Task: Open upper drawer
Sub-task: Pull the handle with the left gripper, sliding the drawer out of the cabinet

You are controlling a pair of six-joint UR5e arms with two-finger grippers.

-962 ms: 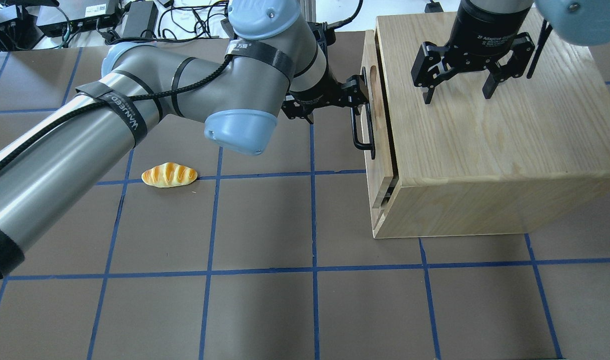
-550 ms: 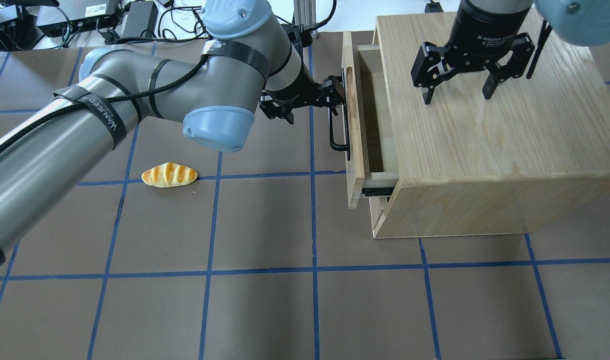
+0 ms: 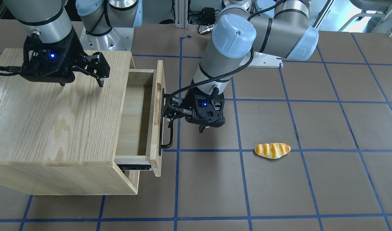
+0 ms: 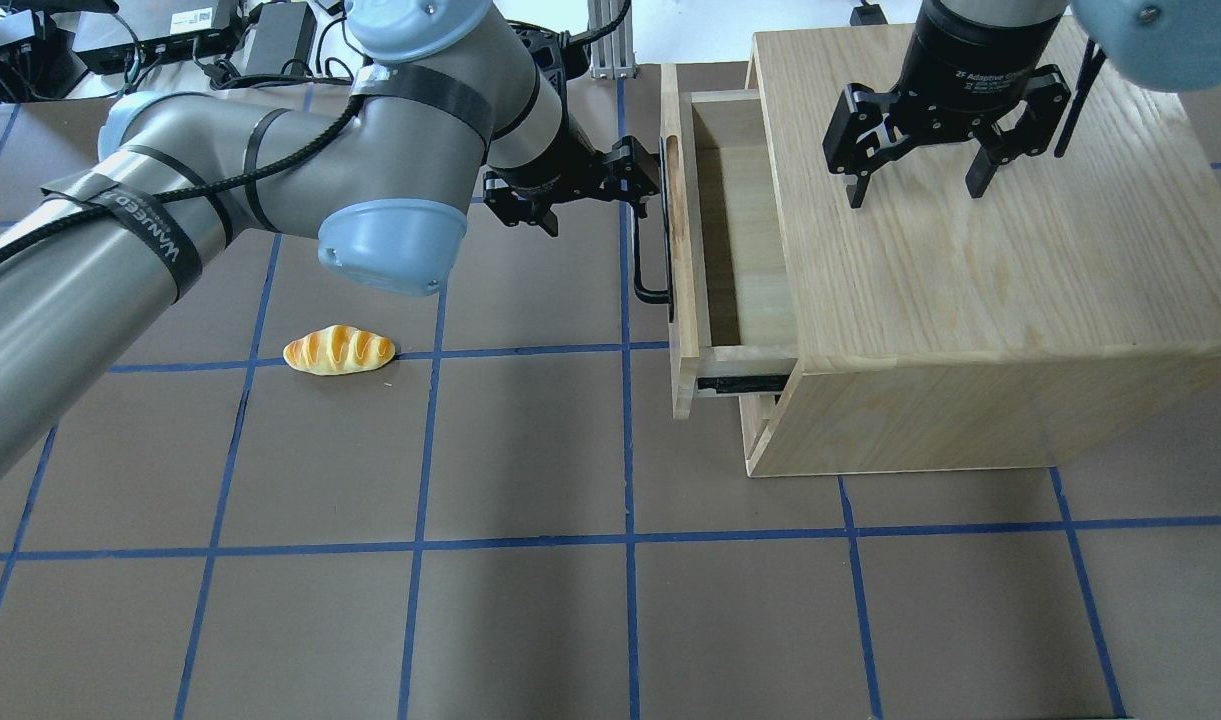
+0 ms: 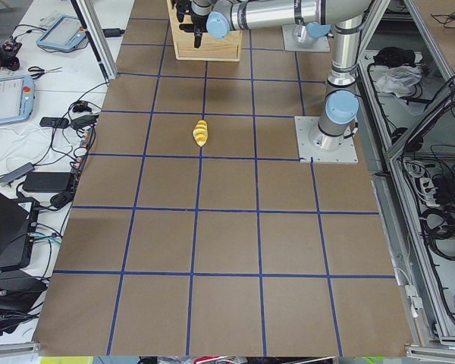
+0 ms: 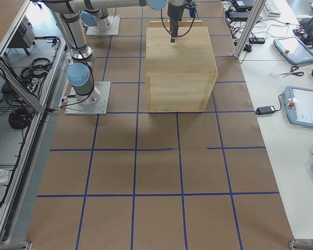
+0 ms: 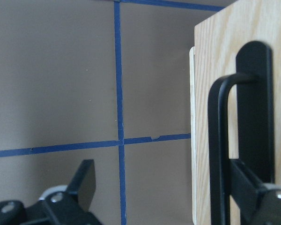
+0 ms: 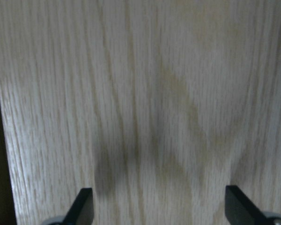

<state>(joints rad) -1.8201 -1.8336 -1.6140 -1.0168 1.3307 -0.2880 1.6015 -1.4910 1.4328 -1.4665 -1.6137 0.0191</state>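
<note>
Upper drawer stands partly out of the oak cabinet, front panel well clear of the body, but the opening looks less than half done. Leftmost from overhead, a bread roll lies alone on the surface. Next, the left end effector is spread wide, one finger tucked between the black bar handle and the panel, hooking rather than clamping. That finger could slip off the bar, and a skewed pull could bind the slide rail. What shows of the drawer's inside is bare wood, nothing in it. Rightmost, the right end effector hangs wide open over the cabinet top; whether it touches I cannot tell, so a hard tug at the stops might drag the cabinet
</note>
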